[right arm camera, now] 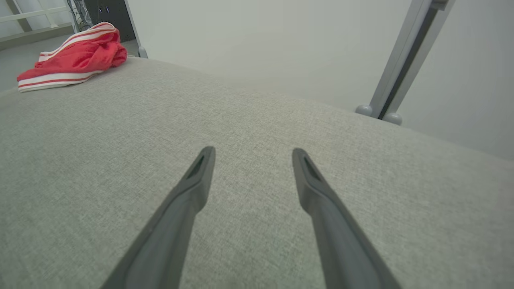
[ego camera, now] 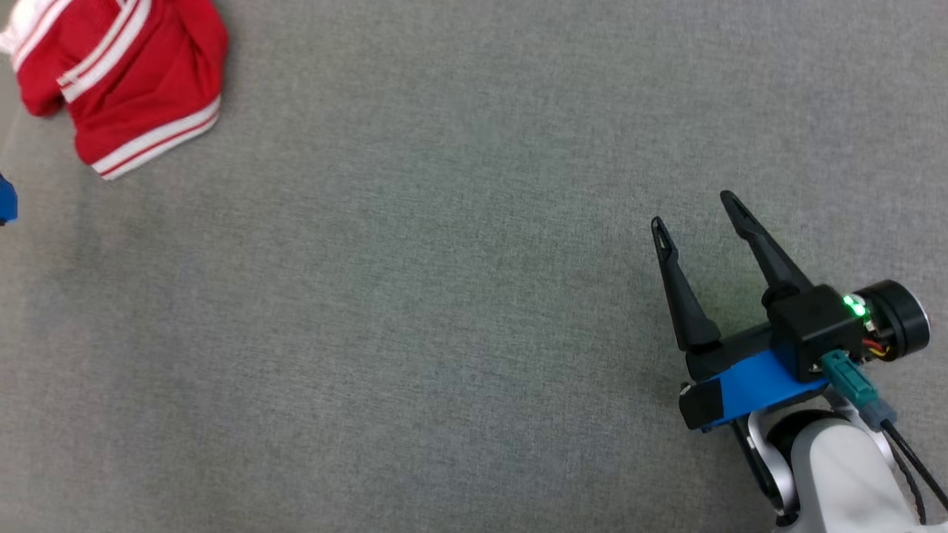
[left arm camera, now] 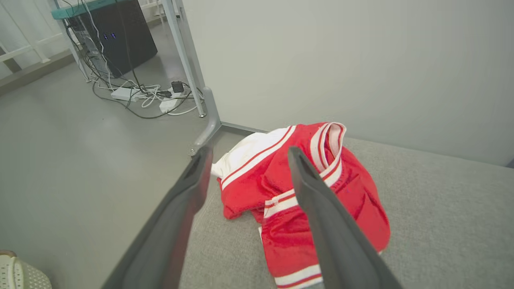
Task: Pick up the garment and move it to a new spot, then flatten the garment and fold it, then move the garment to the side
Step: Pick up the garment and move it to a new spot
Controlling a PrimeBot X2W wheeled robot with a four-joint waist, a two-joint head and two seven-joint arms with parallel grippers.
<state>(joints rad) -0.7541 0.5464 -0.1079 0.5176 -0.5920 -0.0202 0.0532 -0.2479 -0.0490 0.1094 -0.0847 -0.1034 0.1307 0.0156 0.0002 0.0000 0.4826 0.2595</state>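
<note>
Shiny red mesh-like garment [ego camera: 122,78] on matt grey woven cloth surface [ego camera: 444,296]

Red garment [ego camera: 126,74] cut off at head view's top-left corner, blue object [ego camera: 4,198] clipped at its left edge, part of the left gripper

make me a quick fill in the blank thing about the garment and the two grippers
The garment is ___ with white stripes. It lies crumpled at the far ___ corner of the grey surface. The right gripper has its fingers ___. The left gripper is aimed at the ___.
Missing words: red; left; open; garment.
</note>
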